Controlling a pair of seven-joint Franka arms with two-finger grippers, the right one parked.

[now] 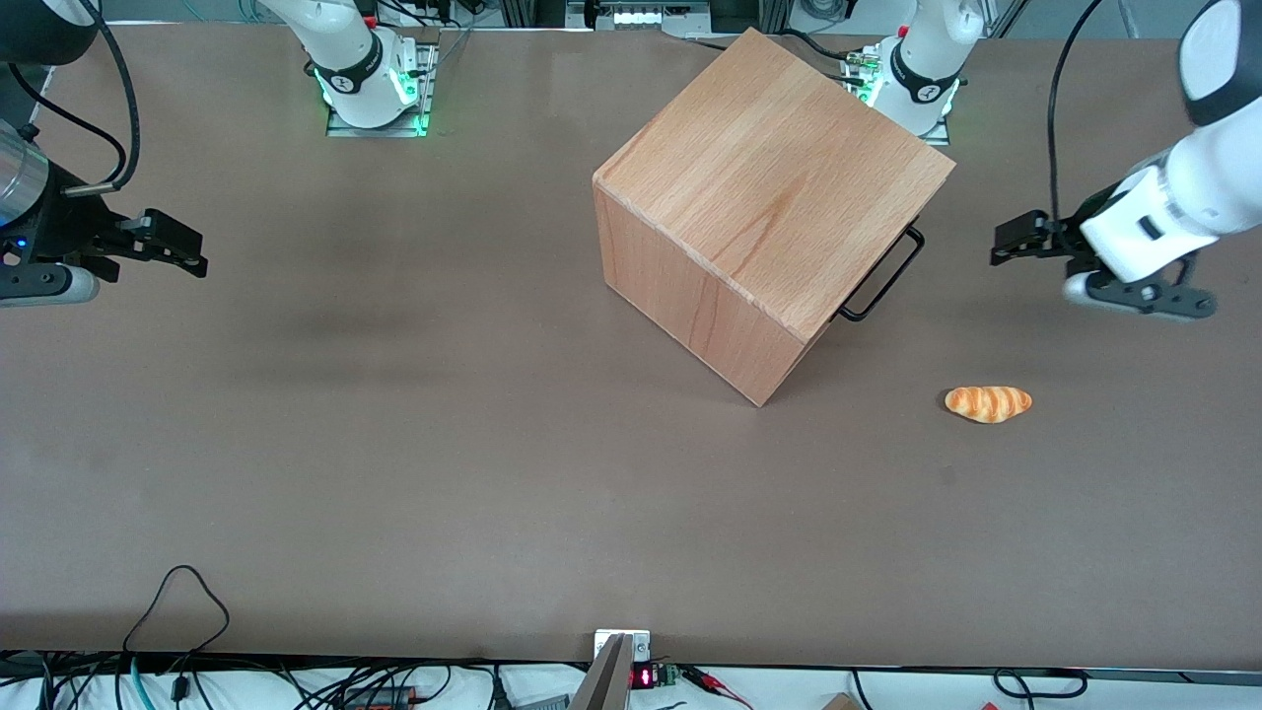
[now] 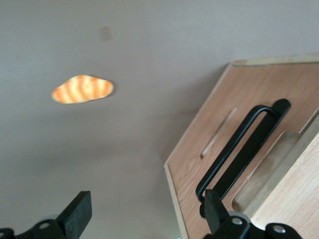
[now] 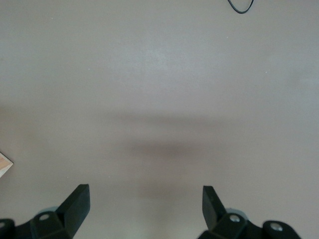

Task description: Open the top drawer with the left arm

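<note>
Left arm's black pincer (image 1: 1004,244) hangs released, jaws spread, facing the thin black wire handle (image 1: 884,279) on the light beech top drawer (image 2: 219,134), lined up to approach.

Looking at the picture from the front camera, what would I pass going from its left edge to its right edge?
Parked arm's gripper → wooden cabinet → black wire handle of the top drawer → bread roll → working left arm's gripper, open, hovering apart from the handle → white left arm.
</note>
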